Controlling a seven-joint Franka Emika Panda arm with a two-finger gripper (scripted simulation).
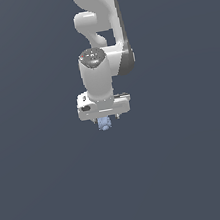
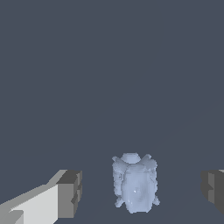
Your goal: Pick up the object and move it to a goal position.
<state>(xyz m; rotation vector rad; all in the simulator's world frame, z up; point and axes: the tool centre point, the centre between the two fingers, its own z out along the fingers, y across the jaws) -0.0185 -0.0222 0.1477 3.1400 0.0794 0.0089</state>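
The object (image 2: pixel 134 183) is a tiny pale blue, lumpy figurine. In the wrist view it lies between my two grey fingertips (image 2: pixel 70 192), with a clear gap to each. In the exterior view the object (image 1: pixel 104 124) shows just below the white gripper (image 1: pixel 105 119), partly hidden by the hand. The jaws stand wide apart and touch nothing. The arm reaches straight down over the object.
A flat dark grey-blue floor (image 1: pixel 193 169) fills both views. No other objects or edges are in view.
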